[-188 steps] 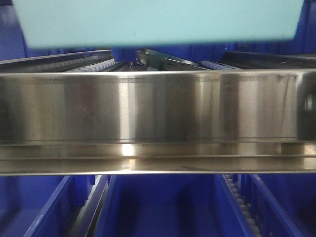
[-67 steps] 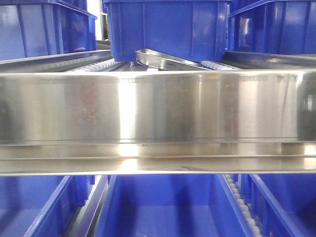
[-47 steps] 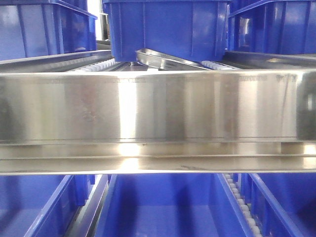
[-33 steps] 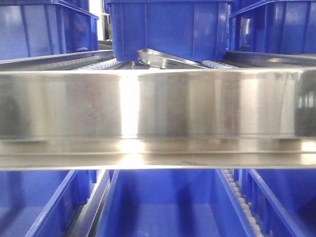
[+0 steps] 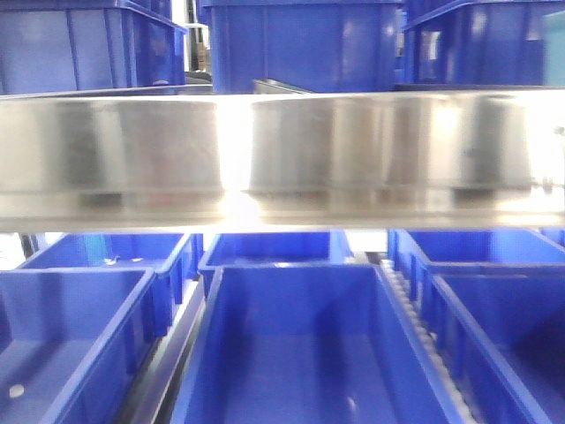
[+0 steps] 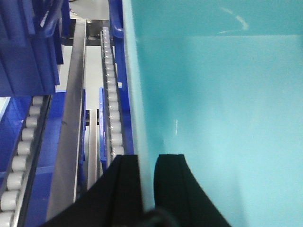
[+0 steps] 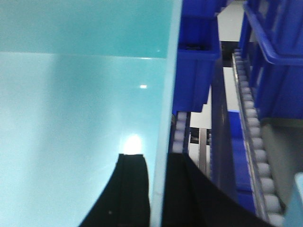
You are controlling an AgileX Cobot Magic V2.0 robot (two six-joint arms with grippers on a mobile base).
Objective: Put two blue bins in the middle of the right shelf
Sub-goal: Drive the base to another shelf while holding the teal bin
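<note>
Clamped on opposite walls of a teal bin (image 6: 213,118): left gripper (image 6: 147,163) and right gripper (image 7: 156,163), a wall pinched between each jaw pair. Outside the jaws, roller track (image 6: 112,94) and dark blue bins (image 6: 28,56). Ahead, right shelf middle (image 5: 353,146), above an empty blue bin (image 5: 291,353).

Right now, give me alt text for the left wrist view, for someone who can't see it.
The left end effector clamps the thin wall of a teal bin between two black fingers; the bin fills the right of the frame. Left of it, a white roller track and steel rail recede beside blue bins.
</note>
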